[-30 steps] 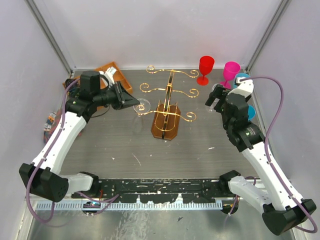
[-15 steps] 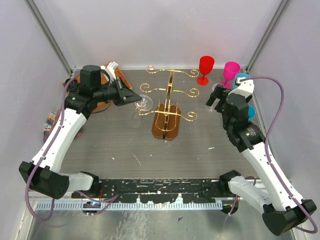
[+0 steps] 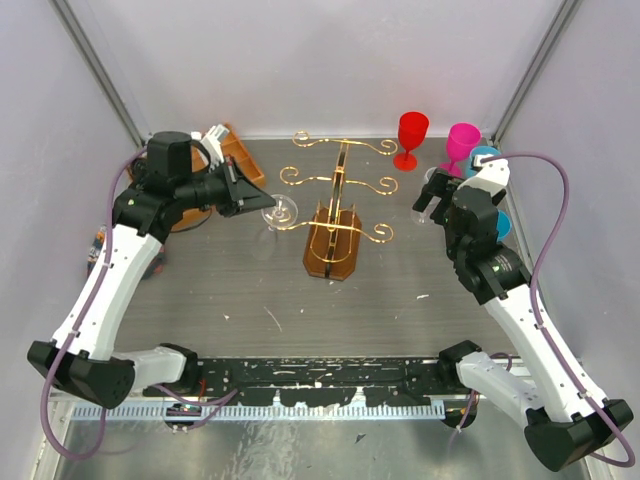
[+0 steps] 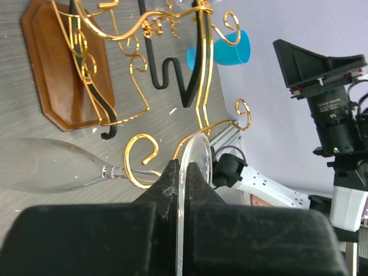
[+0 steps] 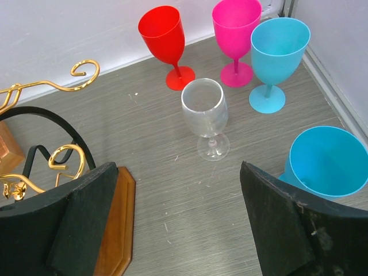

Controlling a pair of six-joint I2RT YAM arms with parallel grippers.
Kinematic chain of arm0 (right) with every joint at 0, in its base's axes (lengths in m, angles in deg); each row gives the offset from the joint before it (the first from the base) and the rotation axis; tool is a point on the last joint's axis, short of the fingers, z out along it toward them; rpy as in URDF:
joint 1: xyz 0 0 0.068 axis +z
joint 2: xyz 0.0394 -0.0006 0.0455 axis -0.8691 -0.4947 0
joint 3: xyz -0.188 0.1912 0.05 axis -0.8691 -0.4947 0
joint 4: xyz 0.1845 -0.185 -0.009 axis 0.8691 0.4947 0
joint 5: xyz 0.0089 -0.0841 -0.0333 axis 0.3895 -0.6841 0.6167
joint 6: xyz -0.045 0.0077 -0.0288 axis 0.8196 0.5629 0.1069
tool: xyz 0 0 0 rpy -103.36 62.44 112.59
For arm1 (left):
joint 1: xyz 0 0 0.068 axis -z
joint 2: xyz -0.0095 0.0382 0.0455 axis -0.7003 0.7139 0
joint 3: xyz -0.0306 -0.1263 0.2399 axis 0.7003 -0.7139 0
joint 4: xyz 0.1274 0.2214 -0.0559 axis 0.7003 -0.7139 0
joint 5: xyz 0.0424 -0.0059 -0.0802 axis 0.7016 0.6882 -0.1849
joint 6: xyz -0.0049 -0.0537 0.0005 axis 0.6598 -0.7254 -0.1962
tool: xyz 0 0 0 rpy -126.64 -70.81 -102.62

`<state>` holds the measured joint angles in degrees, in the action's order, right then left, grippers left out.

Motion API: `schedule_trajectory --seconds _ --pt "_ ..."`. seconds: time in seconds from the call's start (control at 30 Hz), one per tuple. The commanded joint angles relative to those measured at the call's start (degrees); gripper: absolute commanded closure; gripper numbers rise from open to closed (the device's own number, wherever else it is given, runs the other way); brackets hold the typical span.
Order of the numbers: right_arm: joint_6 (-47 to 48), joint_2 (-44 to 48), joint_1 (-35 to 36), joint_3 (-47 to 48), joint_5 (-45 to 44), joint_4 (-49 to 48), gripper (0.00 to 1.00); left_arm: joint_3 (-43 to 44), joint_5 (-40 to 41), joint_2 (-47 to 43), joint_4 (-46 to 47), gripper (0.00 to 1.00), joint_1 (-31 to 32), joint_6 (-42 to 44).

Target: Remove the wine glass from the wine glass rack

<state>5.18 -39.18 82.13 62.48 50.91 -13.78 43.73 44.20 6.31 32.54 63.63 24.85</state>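
Clear stemmed wine glass [image 4: 52,165] is pinched by its thin round foot, edge-on, between the left jaws, which are closed almost flat on it. It hangs upside down above the grey worktop [image 3: 250,290]. Its stem crosses the curled end of a lower left arm of the gold wire rack with the amber-brown base [image 4: 63,75]; whether it is free of the curl I cannot tell. It is likely light, rigid, slick and brittle, so it wants a gentle hold at foot or stem, never levered against wire. The right jaws gape wide, holding nothing, above a second clear glass [image 5: 202,109].
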Motion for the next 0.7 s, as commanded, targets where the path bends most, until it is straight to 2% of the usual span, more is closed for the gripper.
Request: schedule_trajectory --seconds 0.0,0.17,0.4,0.53,0.67 --pt "-0.12 1.09 0.26 2.55 -0.95 -1.14 0.07 0.5 -6.22 -2.4 2.75 1.0 -0.28 -2.92" --pt "-1.86 0.62 0.22 3.8 0.11 0.43 0.08 -2.96 -13.69 -1.85 14.43 1.0 0.05 -11.31" --pt "-6.08 -3.04 0.24 10.39 5.75 6.47 0.08 -4.1 -15.92 3.21 28.19 1.0 0.93 -17.32" --pt "-9.22 -5.88 0.22 16.41 11.16 10.75 0.06 -2.37 -17.67 5.35 37.65 1.0 1.04 -19.7" --pt "-15.15 -8.08 0.19 22.2 20.0 13.46 0.05 3.02 -20.41 6.82 38.92 1.0 1.06 -17.57"
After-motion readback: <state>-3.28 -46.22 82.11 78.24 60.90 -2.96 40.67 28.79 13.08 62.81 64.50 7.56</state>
